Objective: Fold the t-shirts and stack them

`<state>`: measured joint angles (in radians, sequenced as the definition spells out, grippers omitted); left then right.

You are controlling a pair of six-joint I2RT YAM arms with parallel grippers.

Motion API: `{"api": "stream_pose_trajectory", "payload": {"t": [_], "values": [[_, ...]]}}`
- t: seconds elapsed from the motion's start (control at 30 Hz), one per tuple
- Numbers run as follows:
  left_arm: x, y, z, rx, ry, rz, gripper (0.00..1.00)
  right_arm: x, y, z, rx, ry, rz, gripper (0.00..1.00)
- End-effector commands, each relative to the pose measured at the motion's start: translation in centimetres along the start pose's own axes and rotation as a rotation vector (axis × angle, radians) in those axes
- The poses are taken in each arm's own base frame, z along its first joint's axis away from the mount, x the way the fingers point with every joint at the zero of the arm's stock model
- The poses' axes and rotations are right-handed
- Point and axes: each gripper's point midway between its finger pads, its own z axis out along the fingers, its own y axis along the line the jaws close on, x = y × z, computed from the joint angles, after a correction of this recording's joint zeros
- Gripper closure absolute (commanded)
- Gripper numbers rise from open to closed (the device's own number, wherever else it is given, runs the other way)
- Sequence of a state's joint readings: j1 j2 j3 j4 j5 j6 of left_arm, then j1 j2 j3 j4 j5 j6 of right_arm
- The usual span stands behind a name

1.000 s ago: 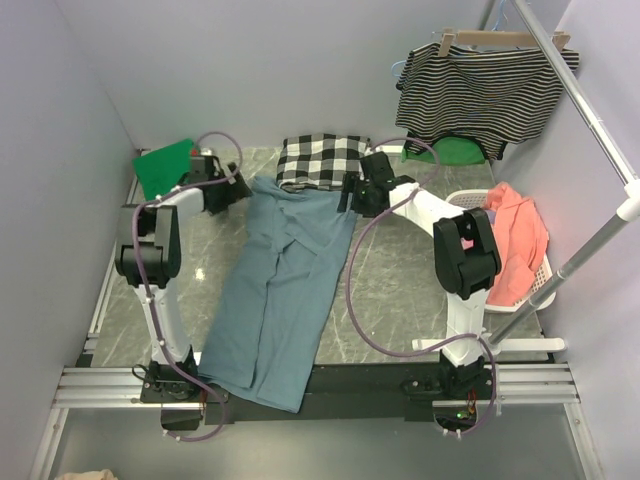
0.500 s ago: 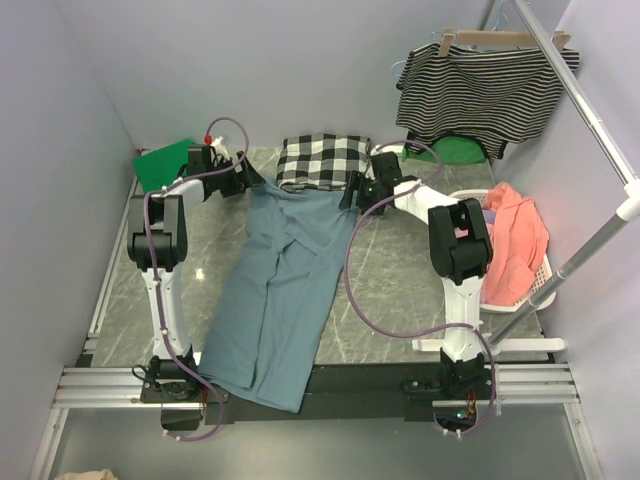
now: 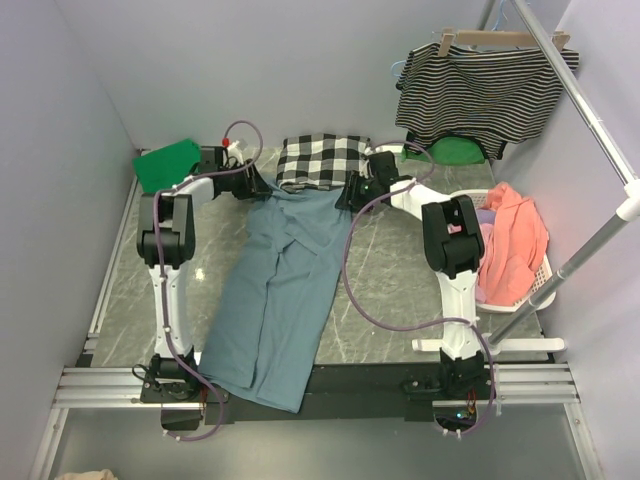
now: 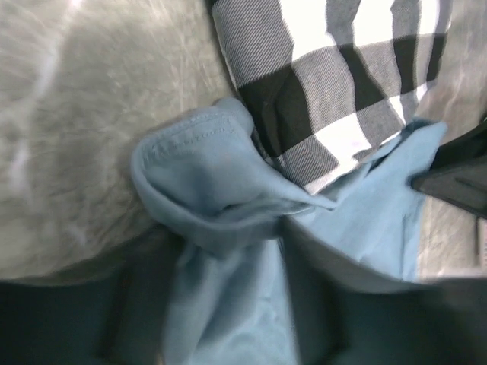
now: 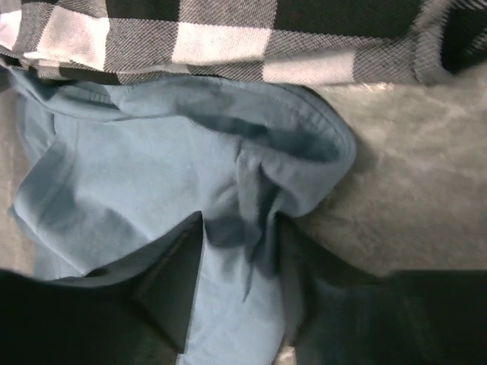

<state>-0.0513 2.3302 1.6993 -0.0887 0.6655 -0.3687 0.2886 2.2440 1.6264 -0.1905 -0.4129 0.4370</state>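
Observation:
The slate-blue trousers lie lengthwise down the table, their far end against the checked cloth (image 3: 322, 160). My left gripper (image 3: 264, 186) is at their far left corner. In the left wrist view that gripper (image 4: 228, 266) is closing on a bunched fold of the blue trousers (image 4: 205, 175). My right gripper (image 3: 346, 195) is at the far right corner. The right wrist view shows this gripper (image 5: 240, 255) closing on gathered blue trouser fabric (image 5: 152, 167). A bright green t-shirt (image 3: 165, 165) lies folded at the far left.
A striped top (image 3: 485, 90) hangs on a hanger at the back right, with green cloth (image 3: 455, 152) below it. A white basket (image 3: 465, 197) holding a coral garment (image 3: 515, 240) stands at the right, beside a slanted metal rail (image 3: 590, 110).
Both arms have stretched further toward the far end of the blue trousers. Both grippers, open a second ago, are closing on the far corners.

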Motion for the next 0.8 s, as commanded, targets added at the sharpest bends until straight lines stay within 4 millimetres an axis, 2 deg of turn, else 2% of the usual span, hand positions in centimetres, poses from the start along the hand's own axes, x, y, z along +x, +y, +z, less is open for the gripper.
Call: {"api": "stream_pose_trajectory", "payload": {"t": [0.0, 0.07, 0.1, 0.13, 0.17, 0.2, 0.23, 0.27, 0.3, 0.33, 0.37, 0.4, 0.43, 0.47, 0.5, 0.53, 0.6, 0.77], "values": [[2.0, 0.1, 1.7, 0.016, 0.081, -0.038, 0.66, 0.7, -0.6, 1.5, 0.004, 0.048, 0.022, 0.55], [1.4, -0.4, 2.0, 0.027, 0.075, -0.034, 0.77, 0.2, -0.5, 1.6, 0.002, 0.042, 0.018, 0.64], [1.5, -0.4, 2.2, 0.018, 0.077, -0.028, 0.87, 0.1, -0.5, 1.6, 0.0, 0.04, 0.015, 0.69], [1.4, -0.6, 2.2, 0.019, 0.073, -0.019, 0.9, -0.3, -0.2, 1.3, -0.002, 0.028, 0.011, 0.78], [1.7, -0.6, 2.1, 0.015, 0.075, -0.017, 0.92, -0.4, 0.1, 1.2, -0.011, 0.021, 0.002, 0.83], [1.4, -1.3, 1.7, 0.019, 0.064, -0.004, 0.99, -0.6, 0.1, 0.9, -0.012, 0.013, -0.006, 0.87], [1.3, -1.7, 1.4, 0.022, 0.056, 0.003, 0.99, -1.2, 0.8, 0.2, -0.022, -0.009, -0.02, 0.96], [2.0, -1.7, 1.2, 0.021, 0.052, 0.005, 0.99, -1.0, 0.6, -0.1, -0.015, -0.016, -0.024, 1.0], [1.2, -3.0, 0.4, 0.033, 0.026, 0.029, 0.99, -1.1, 0.8, -0.5, -0.014, -0.024, -0.037, 1.0], [1.1, -3.6, 0.0, 0.039, 0.016, 0.04, 0.99, -1.9, 1.5, -1.7, -0.02, -0.056, -0.051, 1.0], [1.7, -3.7, -0.3, 0.04, 0.012, 0.042, 0.99, -1.4, 1.5, -2.0, -0.015, -0.054, -0.053, 1.0], [1.0, -5.2, -1.2, 0.05, -0.009, 0.064, 0.99, -1.5, 1.5, -2.5, -0.007, -0.064, -0.062, 1.0], [1.0, -5.7, -1.6, 0.052, -0.014, 0.077, 0.99, -2.1, 2.2, -3.5, -0.013, -0.086, -0.073, 1.0], [1.3, -5.8, -1.9, 0.039, -0.017, 0.087, 0.99, -1.9, 2.2, -3.9, -0.009, -0.088, -0.076, 1.0], [0.8, -7.0, -2.6, 0.041, -0.032, 0.109, 0.99, -2.0, 2.3, -4.4, -0.004, -0.097, -0.084, 1.0], [0.5, -7.5, -2.9, 0.041, -0.04, 0.122, 0.99, -2.4, 3.1, -5.3, -0.012, -0.113, -0.095, 1.0], [-0.2, -8.9, -3.8, 0.046, -0.066, 0.146, 0.99, -2.3, 3.4, -6.0, -0.002, -0.119, -0.113, 1.0], [-2.4, -11.3, -5.3, 0.064, -0.13, 0.188, 0.99, -4.1, 4.8, -8.3, 0.016, -0.18, -0.151, 1.0]]}}
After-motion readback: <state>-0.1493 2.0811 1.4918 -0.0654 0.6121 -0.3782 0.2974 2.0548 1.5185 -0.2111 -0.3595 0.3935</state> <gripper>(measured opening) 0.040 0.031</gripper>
